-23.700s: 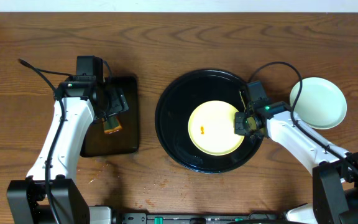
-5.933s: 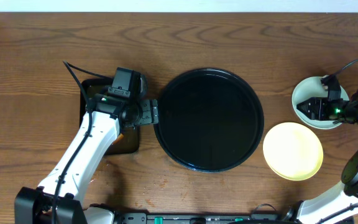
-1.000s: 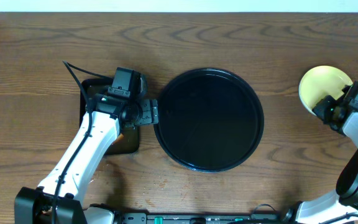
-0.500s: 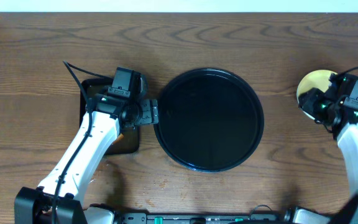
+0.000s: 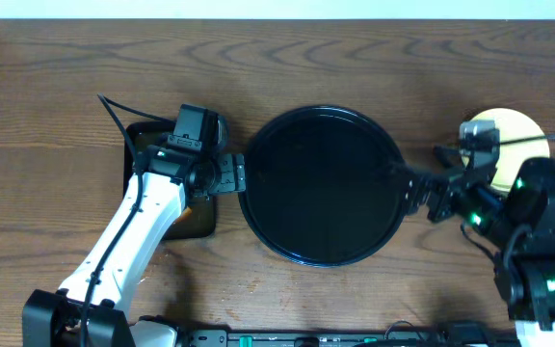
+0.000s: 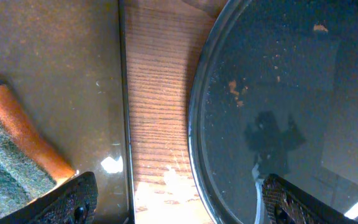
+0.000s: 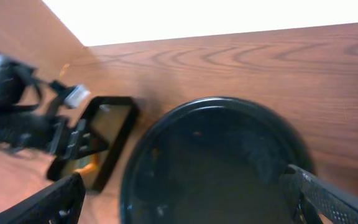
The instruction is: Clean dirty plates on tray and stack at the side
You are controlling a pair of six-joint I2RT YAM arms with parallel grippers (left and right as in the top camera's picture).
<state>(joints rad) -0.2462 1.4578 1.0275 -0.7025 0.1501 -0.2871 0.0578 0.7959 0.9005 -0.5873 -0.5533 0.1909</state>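
Note:
The round black tray lies mid-table with no plate on it. A pale yellow plate rests on the wood off its right side, partly hidden by my right arm. My right gripper hangs open over the tray's right rim, apart from the plate. In the right wrist view my right gripper is open and holds nothing, with the tray below it. My left gripper is open over the gap at the tray's left rim. In the left wrist view my left gripper holds nothing, and small orange crumbs dot the tray.
A smaller black rectangular tray sits left of the round one, mostly under my left arm. On it lies an orange and green sponge. Bare wood separates the two trays.
My right gripper opened and let go of the yellow plate at the right, then swung left to the tray's right rim. The left arm has moved right toward the round tray.

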